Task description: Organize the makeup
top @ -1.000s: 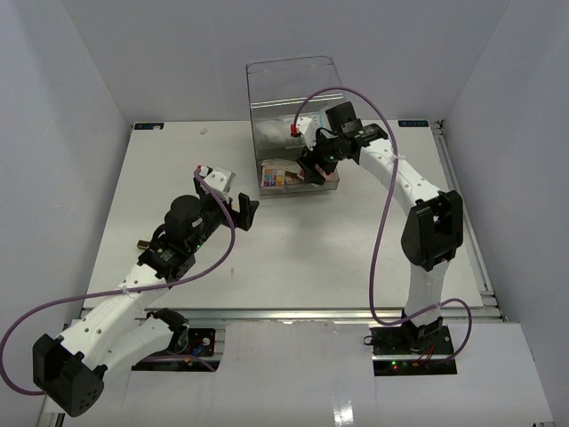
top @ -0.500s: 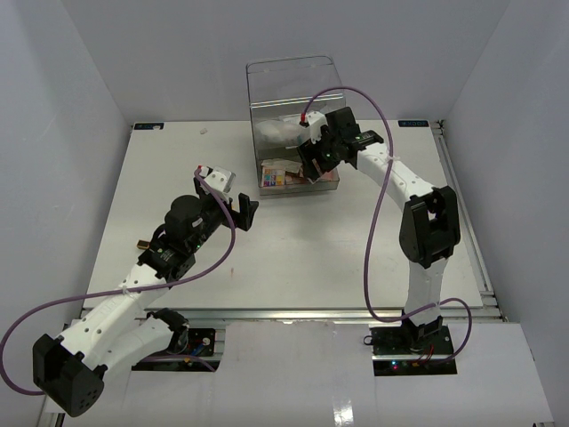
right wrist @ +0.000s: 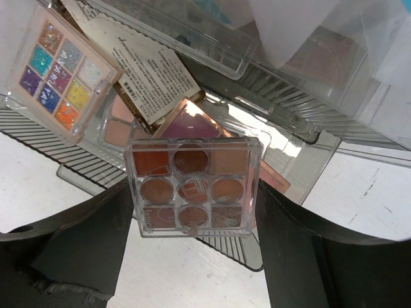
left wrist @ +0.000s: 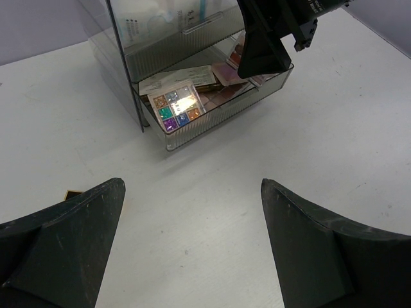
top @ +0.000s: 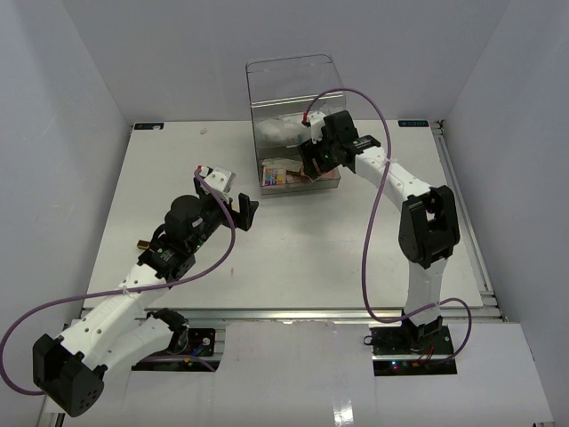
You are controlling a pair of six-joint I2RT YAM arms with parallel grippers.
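Note:
My right gripper (right wrist: 194,199) is shut on a clear eyeshadow palette (right wrist: 192,186) of brown and orange pans, one finger on each side. It hangs just above the front of the open drawer (right wrist: 225,245). In the drawer lie a glitter palette (right wrist: 61,74) in several colours, a printed leaflet (right wrist: 151,70) and a pink compact (right wrist: 192,119). The top view shows this gripper (top: 313,160) at the drawer (top: 298,184). My left gripper (left wrist: 192,212) is open and empty above bare table, facing the drawer (left wrist: 218,125) and the glitter palette (left wrist: 176,106).
The tall clear drawer box (top: 293,98) stands at the back middle of the table, with white items behind its upper drawer front (left wrist: 180,38). A small dark square with an orange edge (left wrist: 72,192) lies on the table beside my left finger.
My right gripper has shifted a little left and in over the open drawer, carrying the brown palette. The left arm has not moved.

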